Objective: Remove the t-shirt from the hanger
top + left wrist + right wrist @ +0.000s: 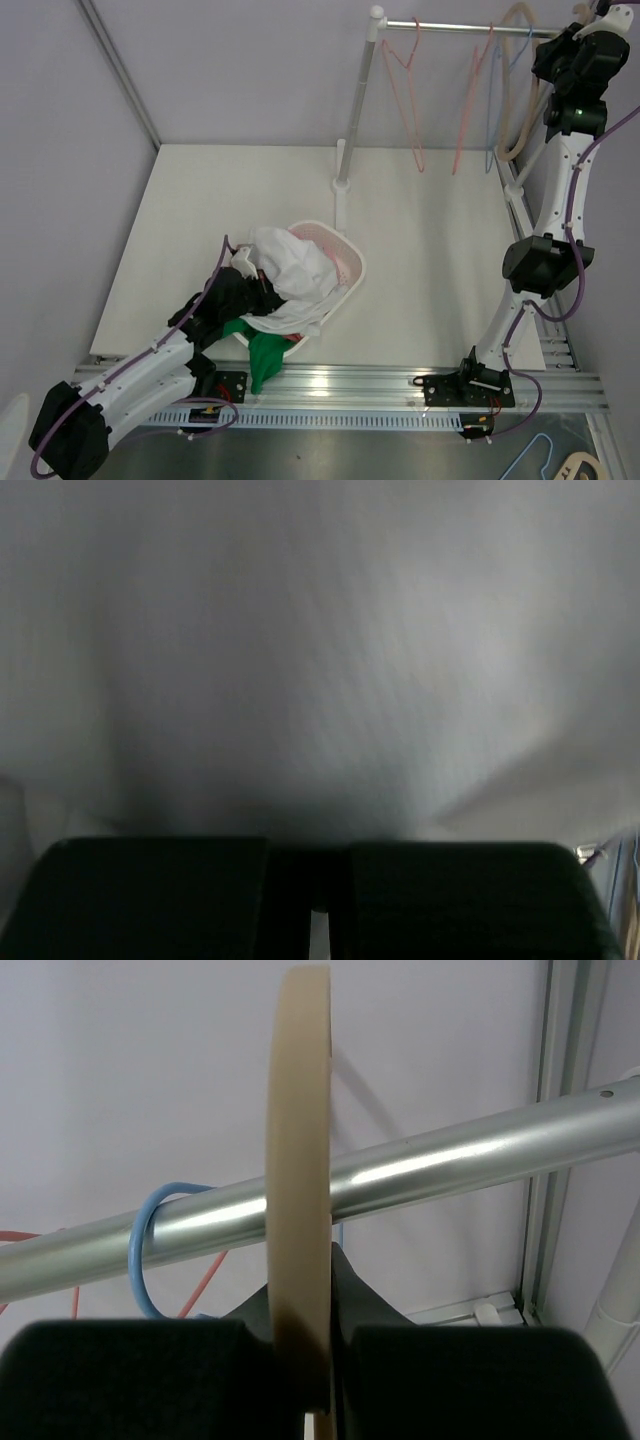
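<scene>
T-shirt (290,265), white and crumpled, lay heaped over a white mesh basket (345,250) at the near left, off any hanger.
On the white table (420,280) a silver metal clothes rail (450,27) stood at the far side, and a green garment (262,360) spilled over the basket's near edge. The right gripper (318,1365) pinched a beige plastic hanger (298,1160) in front of the rail. The left gripper (315,890) was pressed together against white cloth — whether it nipped any fabric could not be told.
</scene>
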